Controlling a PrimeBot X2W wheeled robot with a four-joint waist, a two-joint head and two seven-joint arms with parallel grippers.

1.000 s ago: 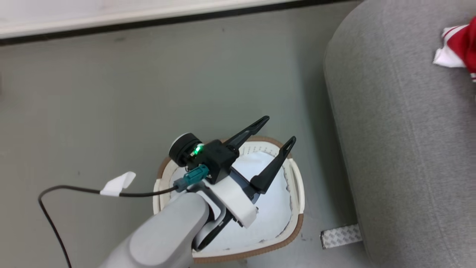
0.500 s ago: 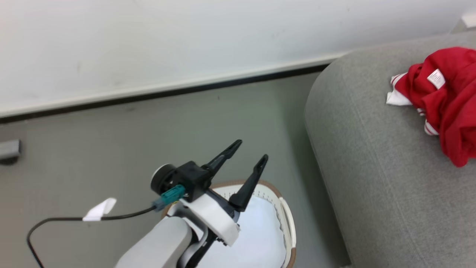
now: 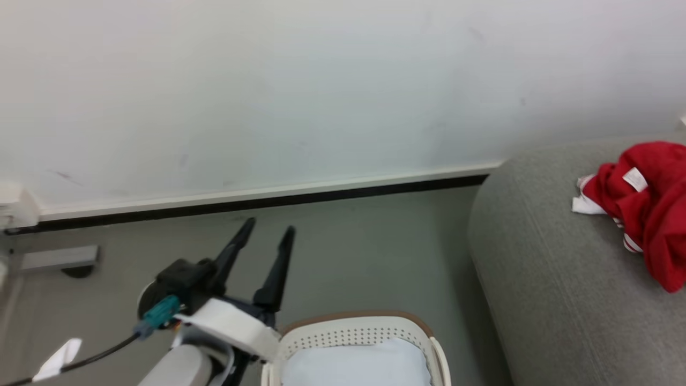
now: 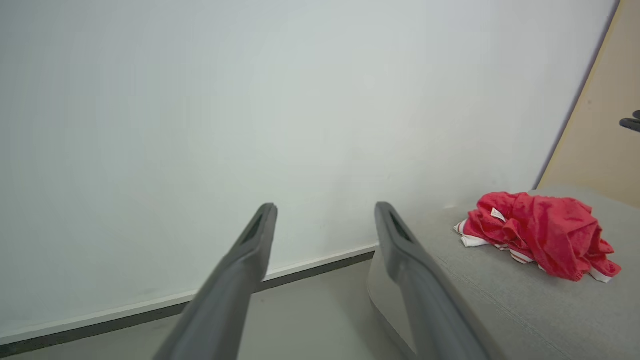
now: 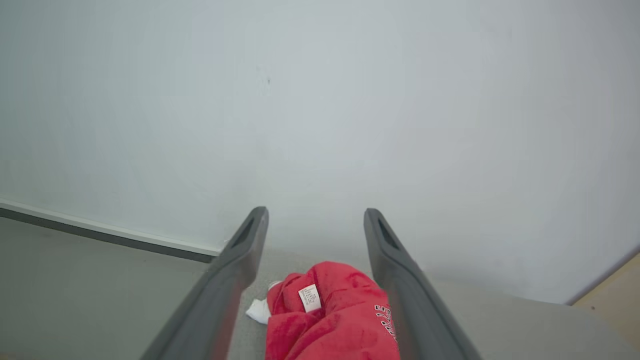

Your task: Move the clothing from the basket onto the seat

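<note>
The red clothing (image 3: 643,214) lies bunched on the grey seat (image 3: 557,289) at the right, its white tag facing up. The cream basket (image 3: 353,328) with its brown rim stands on the floor at the bottom centre, with a white liner cloth (image 3: 353,364) inside. My left gripper (image 3: 269,227) is open, holds nothing, and points up just left of the basket. In the left wrist view the left gripper (image 4: 325,207) points at the wall, with the clothing (image 4: 540,240) on the seat (image 4: 490,305) to the right. My right gripper (image 5: 316,214) is open above the clothing (image 5: 335,320).
A pale wall with a white and black baseboard (image 3: 268,197) runs behind the grey floor (image 3: 364,257). A grey fitting (image 3: 59,258) sits low on the wall at the left. A black cable with a white tag (image 3: 59,359) trails from my left wrist. A beige panel (image 4: 600,130) stands behind the seat.
The head camera has tilted up toward the wall. My left gripper, which hung over the basket, now stands left of it, still open.
</note>
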